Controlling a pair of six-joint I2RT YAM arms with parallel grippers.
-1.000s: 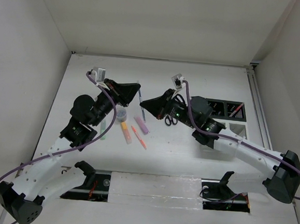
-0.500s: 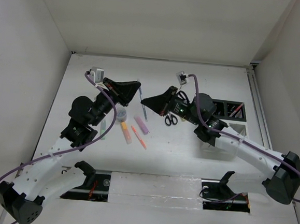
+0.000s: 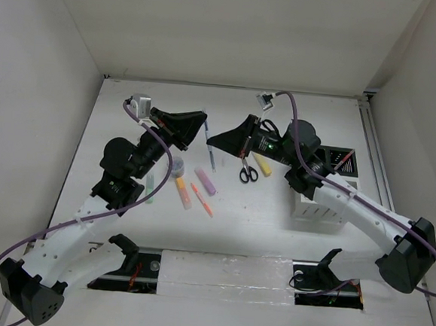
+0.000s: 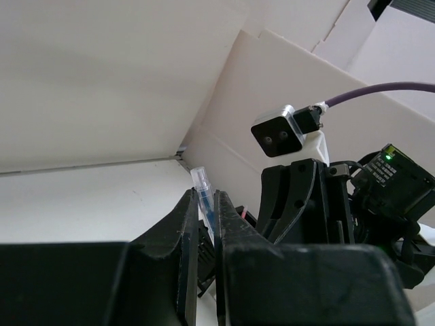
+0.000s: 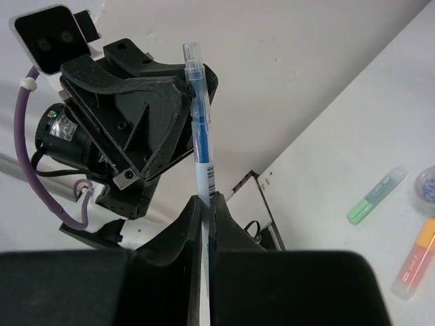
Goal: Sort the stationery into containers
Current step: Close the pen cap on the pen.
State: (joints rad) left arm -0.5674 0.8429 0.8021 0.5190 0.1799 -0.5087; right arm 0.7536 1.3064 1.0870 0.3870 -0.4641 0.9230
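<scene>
Nearest to me on the table (image 3: 259, 219) lie the orange marker (image 3: 184, 194) and the purple marker (image 3: 205, 182), close together. Farther, above the table, the blue pen (image 5: 201, 129) is pinched by both the left end effector (image 4: 205, 204) and the right end effector (image 5: 206, 204), each closed tight on it. The organizer (image 3: 316, 210) stands to the right.

Five markers (image 3: 205, 181), one scissors (image 3: 248, 170), one tub (image 3: 178, 167)
</scene>
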